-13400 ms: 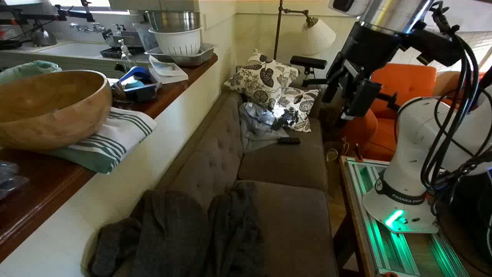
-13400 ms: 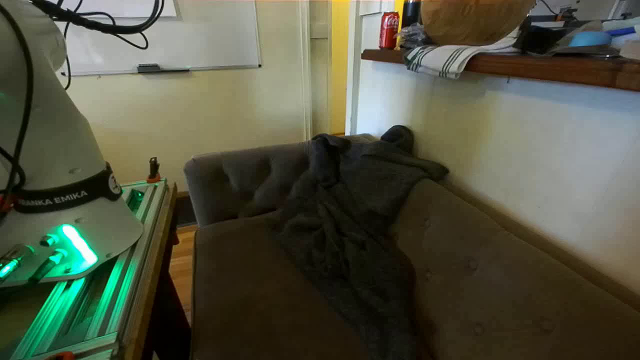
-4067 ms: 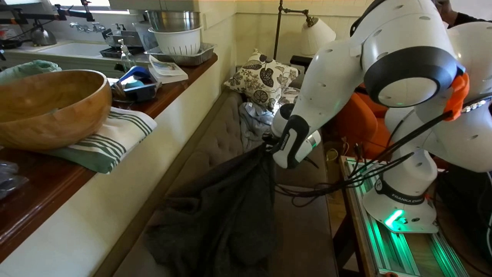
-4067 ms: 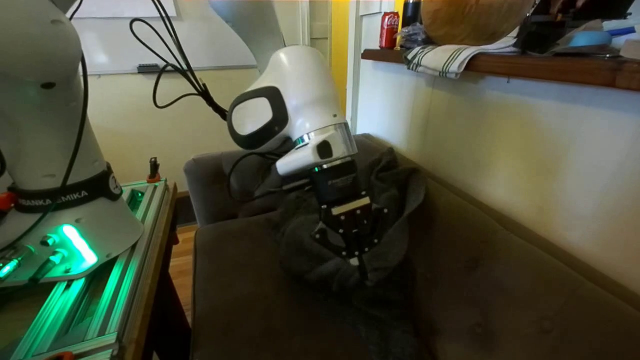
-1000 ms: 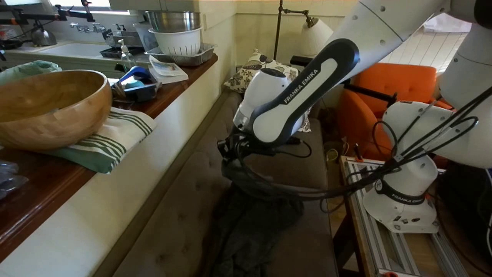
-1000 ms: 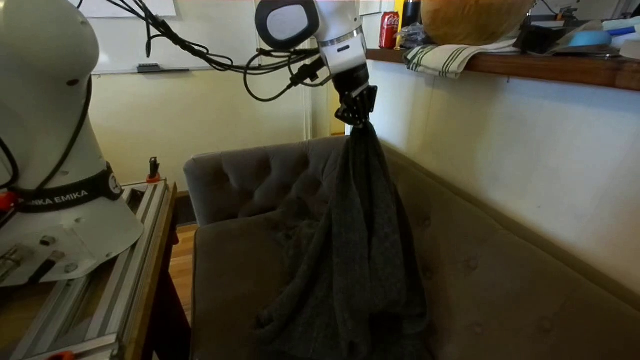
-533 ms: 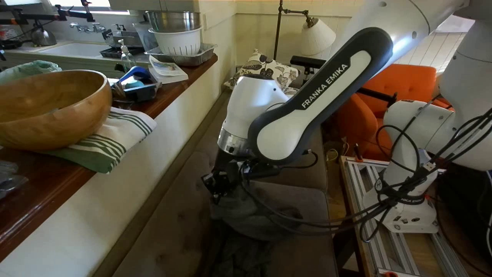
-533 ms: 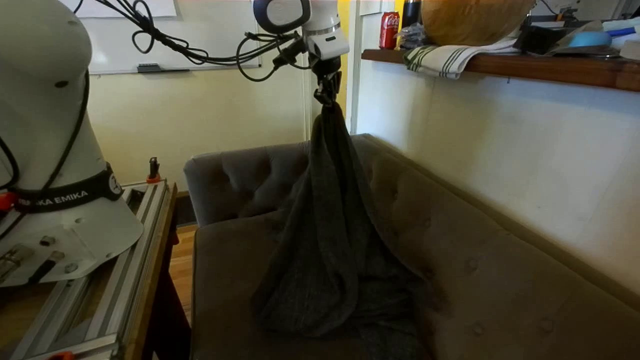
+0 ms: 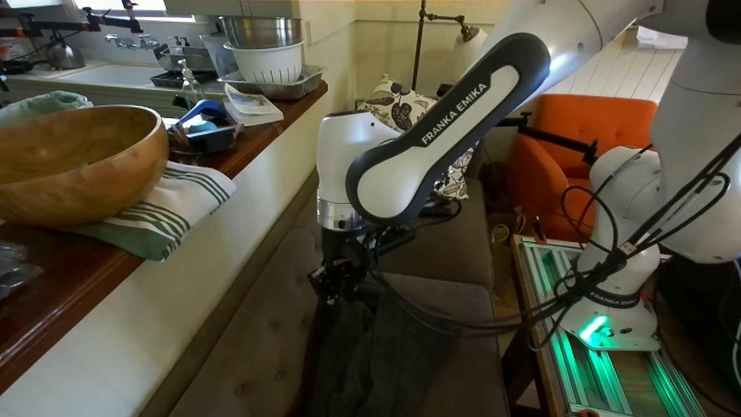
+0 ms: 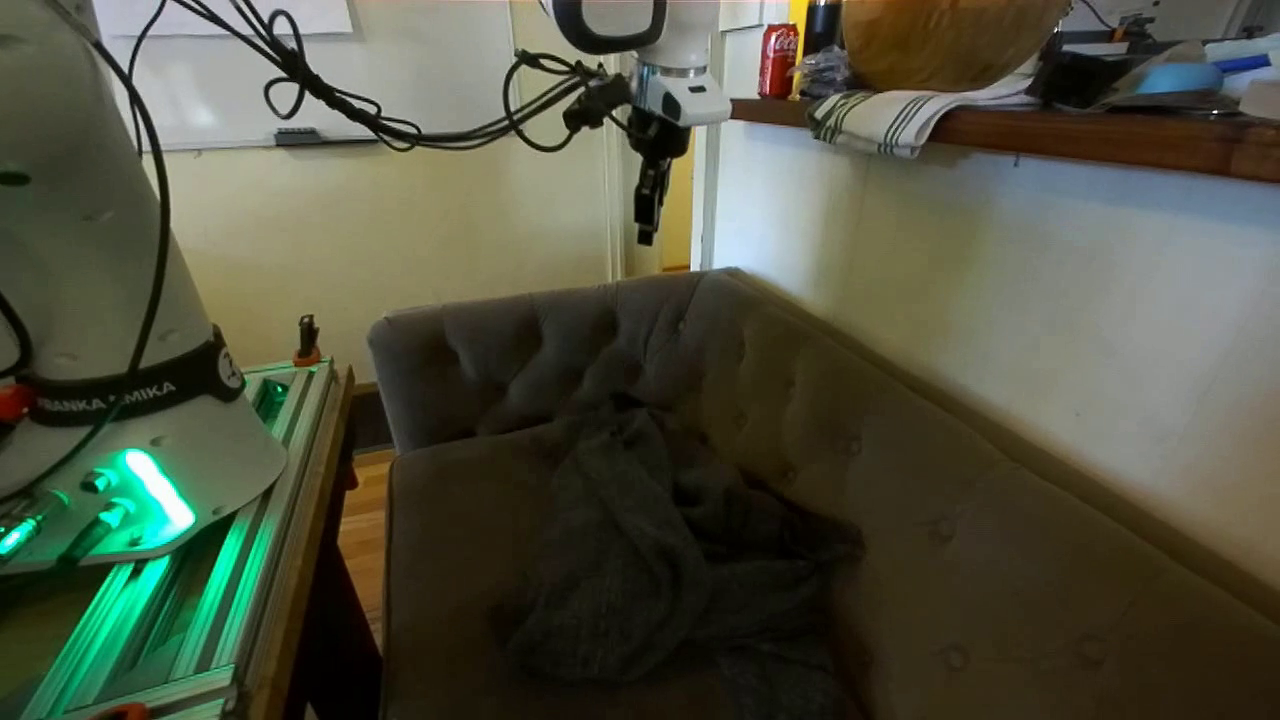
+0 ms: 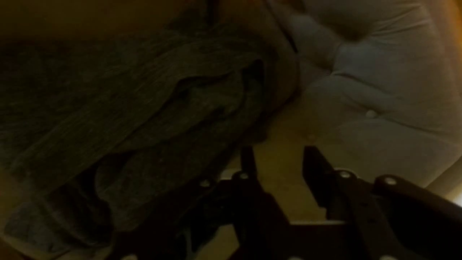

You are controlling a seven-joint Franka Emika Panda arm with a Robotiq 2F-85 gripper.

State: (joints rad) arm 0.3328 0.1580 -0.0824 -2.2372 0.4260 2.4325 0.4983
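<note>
Gripper (image 11: 278, 155) has just let go: fingers apart, nothing between. Blanket (image 10: 620, 580), held aloft moment earlier, now lies crumpled on sofa (image 10: 455, 560), apart below gripper; this lift looks finished, folds bunched.

Tufted sofa (image 10: 1010, 560) along cream wall (image 10: 1060, 330); orange armchair (image 9: 599, 124) farther back; timber floor (image 10: 364, 505). Probable window (image 9: 151, 8), mostly cropped, bright; light over sofa dim.

The rounded, glossy white robot arm (image 9: 503, 90) has a curved black panel (image 9: 454, 116) lettered FRANKA EMIKA, looping black cables (image 9: 590, 284) and an angular black gripper (image 11: 279, 155) with pale round screws (image 11: 390, 181).
</note>
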